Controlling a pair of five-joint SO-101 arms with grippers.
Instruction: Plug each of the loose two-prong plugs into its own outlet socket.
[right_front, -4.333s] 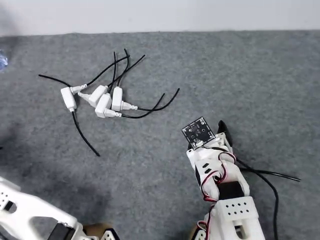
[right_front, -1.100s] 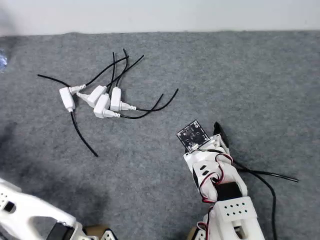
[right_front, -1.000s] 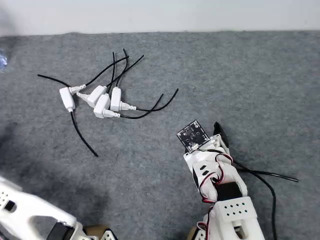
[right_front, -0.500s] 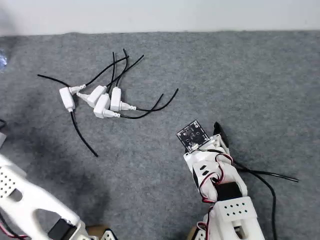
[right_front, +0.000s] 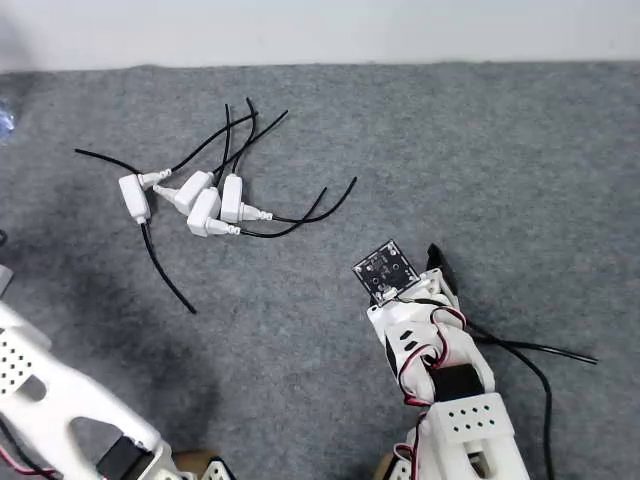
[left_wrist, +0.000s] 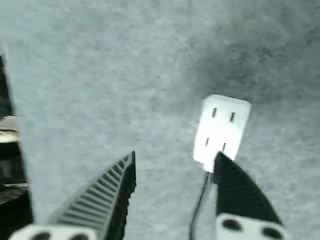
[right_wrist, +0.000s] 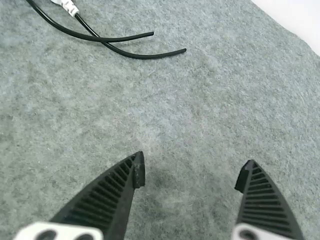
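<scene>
**Grey felt mat: both grippers open, plug pieces clustered at left**

Left gripper (left_wrist: 175, 162): ribbed black jaws spread, nothing held. One fingertip sits just beside a white socket block (left_wrist: 222, 125), a flat rectangular piece with paired slots and a black cord leaving its near end. Compared with several seconds ago, the left arm (right_front: 40, 385) has swung up along the lower left edge of the high view, and more of its white perforated link shows.

Right gripper (right_wrist: 191, 172): jaws likewise apart and empty, over bare mat. The right arm (right_front: 440, 370) has held its position over the last second.

Four white plug and socket pieces (right_front: 207, 205) lie left of centre, well apart from the right arm. They are closely packed, some touching, with thin black cords (right_front: 168, 282) fanning outward.

The mat (right_front: 520, 160) is mottled grey with a felted nap. A pale wall (right_front: 320, 30) borders its far edge.
</scene>
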